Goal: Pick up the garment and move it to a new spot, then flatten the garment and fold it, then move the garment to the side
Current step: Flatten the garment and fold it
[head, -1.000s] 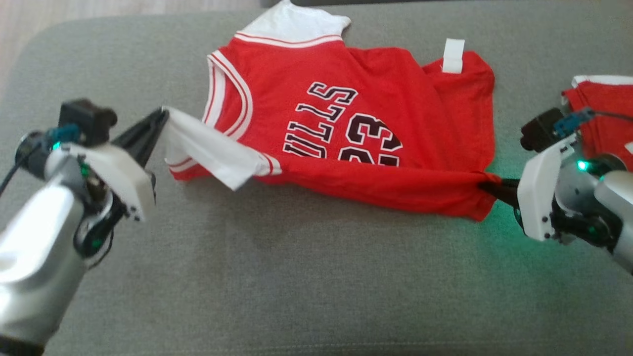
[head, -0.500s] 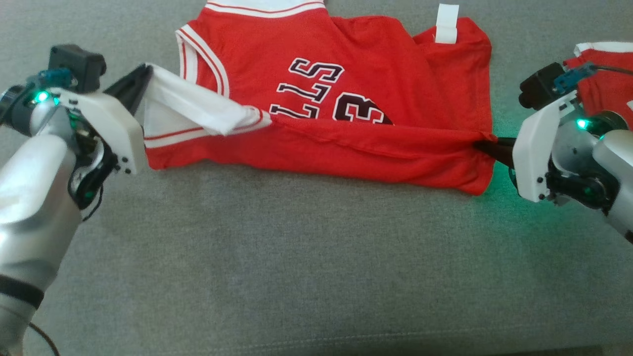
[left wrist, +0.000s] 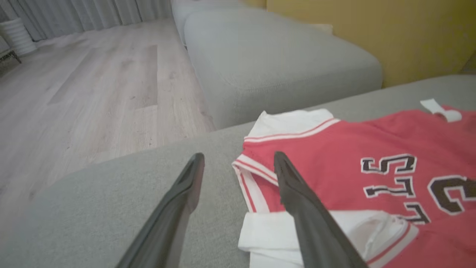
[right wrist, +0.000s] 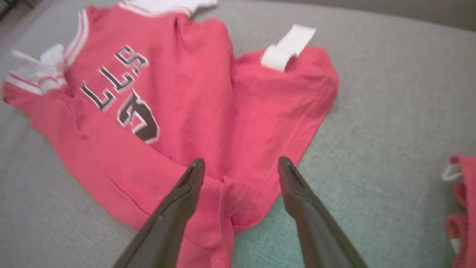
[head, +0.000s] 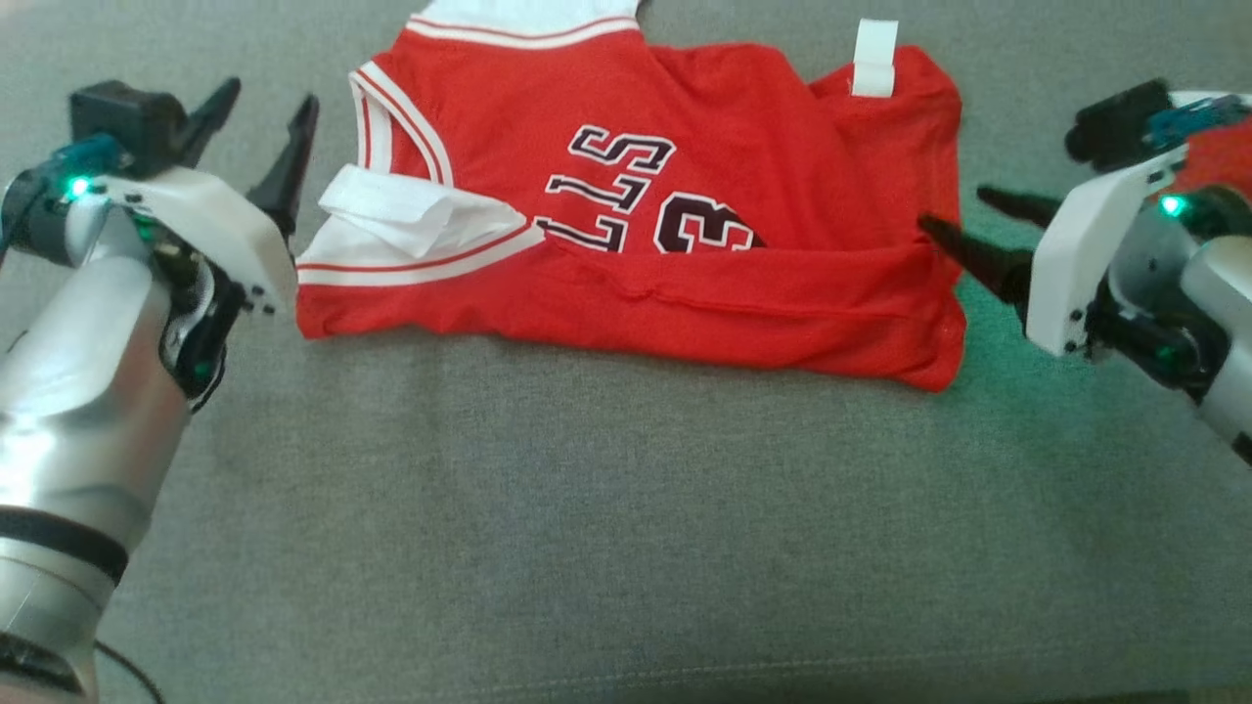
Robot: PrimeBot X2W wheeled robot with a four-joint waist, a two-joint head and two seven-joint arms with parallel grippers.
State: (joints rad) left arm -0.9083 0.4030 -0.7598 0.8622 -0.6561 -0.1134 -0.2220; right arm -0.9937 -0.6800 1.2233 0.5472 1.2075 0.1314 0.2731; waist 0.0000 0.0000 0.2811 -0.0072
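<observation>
The garment is a red basketball jersey with white trim and black lettering, lying on a grey cushion with its near edge folded up over the lettering. It also lies ahead of the fingers in the left wrist view and the right wrist view. My left gripper stands open just left of the jersey's white sleeve, holding nothing. At the jersey's right edge my right gripper is open too, its fingers just off the cloth.
A second red garment lies on the cushion to the far right, behind my right arm. Beyond the cushion's left end are a wooden floor, another grey cushion and a yellow wall.
Both grippers have opened and let go of the jersey; the white sleeve and the right corner have dropped onto the cloth. The camera tilted down earlier, shifting the whole picture upward.
</observation>
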